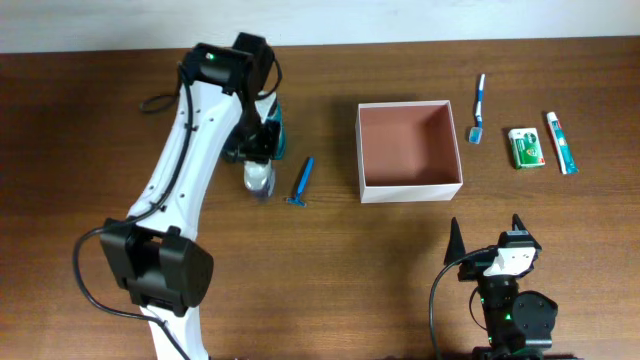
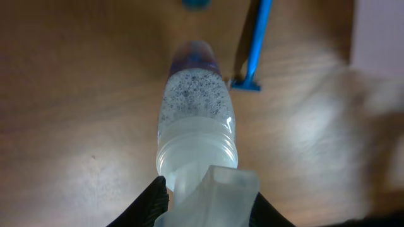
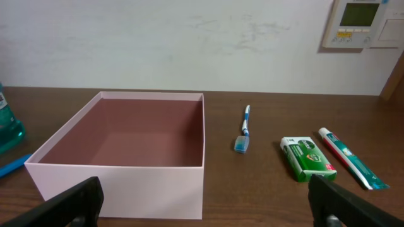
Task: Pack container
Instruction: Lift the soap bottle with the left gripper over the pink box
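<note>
The left hand (image 1: 257, 158) is closed on one end of a clear bottle (image 2: 196, 120). The bottle is held above the brown worktop (image 1: 350, 270). It has small dark specks inside and a purple base at the far end. A blue razor (image 1: 301, 182) lies just beside the bottle, on its right, and is not touching it. A teal bottle (image 1: 277, 135) is right behind the left hand. The box (image 1: 410, 190) sits on the worktop to the right of the razor, near the middle. It has thin white walls and a red-brown inside. A toothbrush (image 1: 478, 110) lies just to the right of the box. Further right are a green packet (image 1: 526, 148) and a tube (image 1: 561, 142), side by side. The right hand (image 1: 486, 235) is wide open and holds nothing. It is near the front edge of the worktop, in front of the box and apart from it.
</note>
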Robot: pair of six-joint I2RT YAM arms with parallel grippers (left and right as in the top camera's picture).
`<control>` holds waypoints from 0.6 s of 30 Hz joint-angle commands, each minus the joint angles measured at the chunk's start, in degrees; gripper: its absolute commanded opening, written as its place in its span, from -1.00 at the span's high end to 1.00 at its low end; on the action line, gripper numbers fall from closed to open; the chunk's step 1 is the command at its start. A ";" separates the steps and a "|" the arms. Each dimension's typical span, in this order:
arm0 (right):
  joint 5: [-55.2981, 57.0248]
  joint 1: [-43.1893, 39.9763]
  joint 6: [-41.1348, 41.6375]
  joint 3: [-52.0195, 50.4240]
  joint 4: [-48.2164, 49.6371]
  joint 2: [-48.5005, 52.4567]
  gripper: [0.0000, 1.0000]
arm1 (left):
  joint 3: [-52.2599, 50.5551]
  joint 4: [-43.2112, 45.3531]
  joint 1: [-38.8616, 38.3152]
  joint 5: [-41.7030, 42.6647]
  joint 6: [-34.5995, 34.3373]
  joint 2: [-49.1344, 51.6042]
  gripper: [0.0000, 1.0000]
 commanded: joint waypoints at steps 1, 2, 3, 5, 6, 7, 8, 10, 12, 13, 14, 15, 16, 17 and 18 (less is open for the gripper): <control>0.07 0.57 0.24 -0.26 -0.28 -0.48 -0.98 | 7.76 -0.02 0.02 3.52 0.26 -0.24 0.35; 0.07 0.57 0.24 -0.26 -0.28 -0.48 -0.98 | 9.20 -0.02 -0.02 4.28 0.24 -0.24 0.35; 0.07 0.57 0.24 -0.26 -0.28 -0.48 -0.98 | 10.97 0.00 -0.17 5.09 0.22 -0.24 0.35; 0.07 0.57 0.24 -0.26 -0.28 -0.48 -0.98 | 14.67 0.13 -0.70 6.29 -0.22 -0.24 0.35; 0.07 0.57 0.24 -0.26 -0.28 -0.48 -0.97 | 16.06 0.26 -1.01 6.54 -0.50 -0.24 0.35; 0.07 0.57 0.24 -0.26 -0.28 -0.48 -0.98 | 17.77 0.50 -1.46 6.71 -0.98 -0.24 0.35; 0.07 0.57 0.24 -0.26 -0.28 -0.48 -0.98 | 19.78 0.87 -2.16 6.69 -1.57 -0.24 0.35; 0.07 0.57 0.24 -0.26 -0.28 -0.48 -0.98 | 22.75 1.90 -3.48 6.75 -2.23 -0.24 0.35; 0.07 0.57 0.24 -0.26 -0.28 -0.48 -0.98 | 25.81 3.45 -5.22 6.73 -3.21 -0.24 0.35; 0.07 0.57 0.24 -0.26 -0.28 -0.48 -0.98 | 27.10 4.39 -6.16 6.75 -3.39 -0.24 0.35; 0.07 0.57 0.24 -0.26 -0.28 -0.48 -0.98 | 28.24 5.44 -7.15 6.69 -3.37 -0.24 0.35; 0.07 0.57 0.24 -0.26 -0.28 -0.48 -0.98 | 29.07 6.69 -8.15 6.67 -3.37 -0.24 0.35; 0.07 0.57 0.24 -0.26 -0.28 -0.48 -0.98 | 29.48 8.28 -9.16 6.67 -3.37 -0.24 0.35; 0.07 0.57 0.24 -0.26 -0.28 -0.48 -0.98 | 29.57 10.14 -10.21 6.67 -3.39 -0.24 0.35; 0.07 0.57 0.24 -0.26 -0.28 -0.48 -0.98 | 29.57 11.98 -11.23 6.64 -3.39 -0.24 0.35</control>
